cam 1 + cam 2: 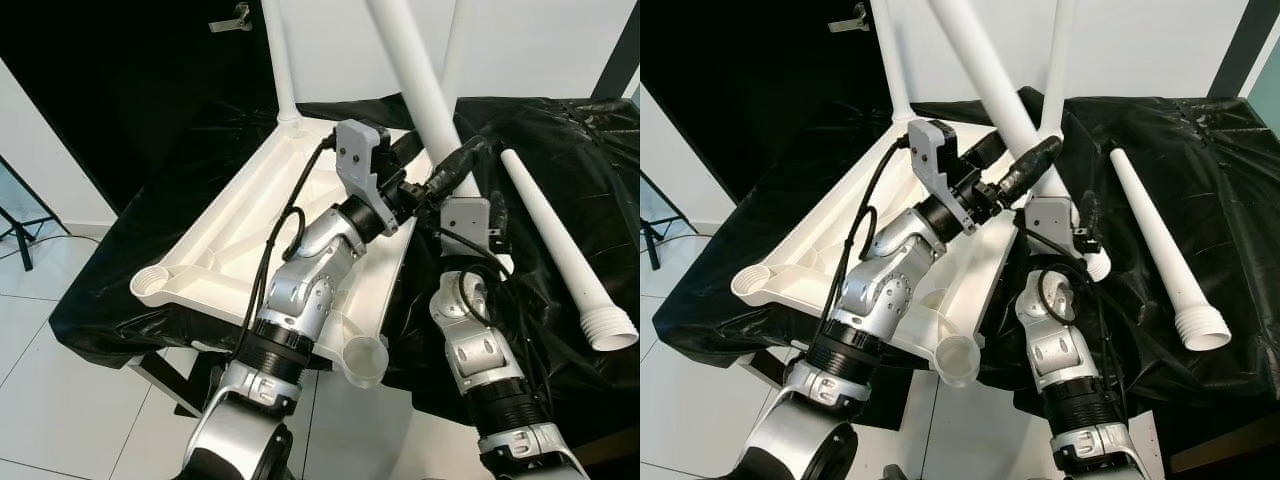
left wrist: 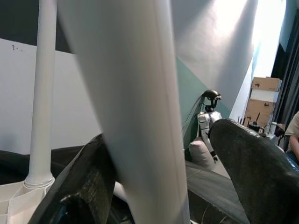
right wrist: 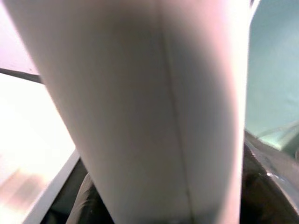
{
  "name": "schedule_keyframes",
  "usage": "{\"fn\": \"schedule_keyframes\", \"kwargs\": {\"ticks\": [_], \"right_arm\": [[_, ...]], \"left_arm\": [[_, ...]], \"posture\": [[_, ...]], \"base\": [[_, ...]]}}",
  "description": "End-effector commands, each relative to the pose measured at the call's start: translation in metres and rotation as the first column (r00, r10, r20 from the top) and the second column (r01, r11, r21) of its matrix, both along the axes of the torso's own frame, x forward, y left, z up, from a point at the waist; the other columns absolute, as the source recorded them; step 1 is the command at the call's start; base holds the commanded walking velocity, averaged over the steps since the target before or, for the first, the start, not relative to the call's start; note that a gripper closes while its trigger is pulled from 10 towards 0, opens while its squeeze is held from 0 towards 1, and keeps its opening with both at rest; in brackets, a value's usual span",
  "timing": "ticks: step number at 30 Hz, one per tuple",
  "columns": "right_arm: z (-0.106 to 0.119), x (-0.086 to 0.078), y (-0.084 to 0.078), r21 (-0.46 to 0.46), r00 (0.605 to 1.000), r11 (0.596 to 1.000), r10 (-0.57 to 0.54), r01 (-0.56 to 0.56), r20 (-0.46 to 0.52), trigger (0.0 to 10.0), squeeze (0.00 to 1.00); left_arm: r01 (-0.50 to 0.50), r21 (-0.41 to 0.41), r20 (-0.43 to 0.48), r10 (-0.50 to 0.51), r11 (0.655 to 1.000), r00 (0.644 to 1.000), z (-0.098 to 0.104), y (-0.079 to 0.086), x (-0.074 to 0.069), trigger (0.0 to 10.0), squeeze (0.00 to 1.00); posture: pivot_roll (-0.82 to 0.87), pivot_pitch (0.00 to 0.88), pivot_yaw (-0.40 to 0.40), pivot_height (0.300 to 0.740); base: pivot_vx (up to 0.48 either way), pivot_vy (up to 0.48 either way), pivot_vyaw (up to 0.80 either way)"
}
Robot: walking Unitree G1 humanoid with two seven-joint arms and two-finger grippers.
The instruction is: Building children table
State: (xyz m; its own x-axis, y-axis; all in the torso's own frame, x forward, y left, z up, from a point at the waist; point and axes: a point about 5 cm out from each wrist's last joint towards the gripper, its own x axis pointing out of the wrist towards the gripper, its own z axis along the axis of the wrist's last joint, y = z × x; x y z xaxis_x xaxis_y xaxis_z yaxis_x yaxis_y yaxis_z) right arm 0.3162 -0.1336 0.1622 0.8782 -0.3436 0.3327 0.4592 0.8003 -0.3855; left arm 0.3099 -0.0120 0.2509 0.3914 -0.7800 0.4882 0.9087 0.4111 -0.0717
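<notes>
A white tabletop [image 1: 250,215] lies upside down on a surface draped in black sheeting [image 1: 560,170], its ribbed underside facing up. Two white legs already stand upright in its far corner sockets, the left one [image 1: 279,60] and another [image 1: 457,45] farther right. An empty round socket [image 1: 365,360] shows at the near corner, and another at the near left corner [image 1: 152,285].

A third white leg [image 1: 420,85] leans steeply across the middle of the scene, its lower end past the tabletop's right edge, just right of the right gripper. The left gripper [image 1: 425,185] reaches in from the left and meets this leg above the right gripper. In the left wrist view the leg [image 2: 135,107] stands between the two black fingers [image 2: 252,168]; one finger lies against it, the other stands a little apart, so the jaws are moderately wide around the leg rather than clamped.

The right gripper [image 1: 455,165] comes up from below at the same leg. In the right wrist view the leg [image 3: 154,107] passes very close to the lens, with dark finger edges on either side low down; whether these jaws press on it cannot be told.

A fourth leg [image 1: 565,250] lies loose on the black sheeting to the right, its ribbed threaded end toward the robot, well apart from both grippers.
</notes>
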Motion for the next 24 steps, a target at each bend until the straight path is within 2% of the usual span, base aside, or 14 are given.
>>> {"fn": "schedule_keyframes", "kwargs": {"ticks": [1, 5, 11, 12, 16, 17, 19, 20, 22, 23, 24], "right_arm": [[0.001, 0.000, 0.002, -0.011, 1.000, 1.000, 0.005, -0.005, 0.002, 0.0, 0.00], [0.004, -0.001, 0.004, -0.054, 1.000, 0.999, 0.005, -0.004, 0.023, 0.0, 0.00], [0.004, -0.002, 0.002, -0.062, 1.000, 0.998, -0.007, 0.009, 0.027, 0.0, 0.00], [0.003, -0.003, 0.001, -0.058, 1.000, 0.998, -0.015, 0.017, 0.026, 0.0, 0.00], [0.002, -0.005, 0.000, -0.054, 1.000, 0.998, -0.021, 0.022, 0.023, 0.4, 0.00], [0.001, -0.006, -0.001, -0.047, 0.999, 0.999, -0.027, 0.028, 0.019, 4.4, 0.00], [0.001, -0.006, -0.001, -0.047, 0.999, 0.999, -0.027, 0.028, 0.019, 4.4, 0.00], [0.001, -0.006, -0.001, -0.029, 1.000, 0.999, -0.019, 0.019, 0.014, 10.0, 0.00], [0.001, -0.006, -0.001, -0.029, 1.000, 0.999, -0.019, 0.019, 0.014, 10.0, 0.00], [0.004, -0.004, 0.002, 0.001, 1.000, 1.000, 0.011, -0.011, 0.009, 10.0, 0.00], [0.007, -0.002, 0.008, 0.065, 0.995, 0.994, 0.094, -0.093, -0.024, 10.0, 1.00]], "left_arm": [[-0.004, 0.002, 0.014, 0.004, 1.000, 1.000, 0.003, -0.001, 0.001, 10.0, 0.00], [-0.068, 0.020, -0.039, 0.069, 0.997, 0.997, 0.001, -0.001, 0.010, 10.0, 0.00], [-0.084, -0.004, -0.068, 0.084, 0.996, 0.994, 0.002, 0.000, 0.014, 10.0, 0.00], [-0.080, -0.024, -0.072, 0.078, 0.996, 0.994, 0.004, 0.000, 0.014, 0.0, 0.00], [-0.066, -0.047, -0.070, 0.062, 0.997, 0.996, 0.006, 0.000, 0.013, 0.0, 0.00], [-0.049, -0.063, -0.062, 0.045, 0.997, 0.997, 0.008, 0.000, 0.011, 0.0, 0.00], [-0.049, -0.063, -0.062, 0.045, 0.997, 0.997, 0.008, 0.000, 0.011, 0.0, 0.00], [-0.028, -0.076, -0.052, 0.024, 0.997, 0.998, 0.009, -0.001, 0.009, 0.0, 0.00], [-0.028, -0.076, -0.052, 0.024, 0.997, 0.998, 0.009, -0.001, 0.009, 0.0, 0.00], [-0.010, -0.081, -0.043, 0.007, 0.997, 0.999, 0.010, -0.002, 0.007, 0.0, 0.00], [0.005, -0.083, -0.035, -0.008, 0.997, 0.999, 0.010, -0.002, 0.005, 0.0, 0.00]], "posture": [[-0.14, 0.000, 0.081, 0.740], [-0.15, 0.000, 0.080, 0.740], [-0.15, 0.000, 0.079, 0.740], [-0.15, 0.000, 0.079, 0.740], [-0.16, 0.000, 0.080, 0.740], [-0.16, 0.000, 0.081, 0.740], [-0.16, 0.000, 0.081, 0.740], [-0.16, 0.000, 0.084, 0.740], [-0.16, 0.000, 0.084, 0.740], [-0.16, 0.000, 0.084, 0.740], [-0.16, 0.000, 0.084, 0.740]], "base": [[0.000, 0.000, 0.00], [0.000, 0.000, 0.00], [0.000, 0.000, 0.00], [0.000, 0.000, 0.00], [0.000, 0.000, 0.00], [0.000, 0.000, 0.00], [0.000, 0.000, 0.00], [0.000, 0.000, 0.00], [0.000, 0.000, 0.00], [0.000, 0.000, 0.00], [0.000, 0.000, 0.00]]}}
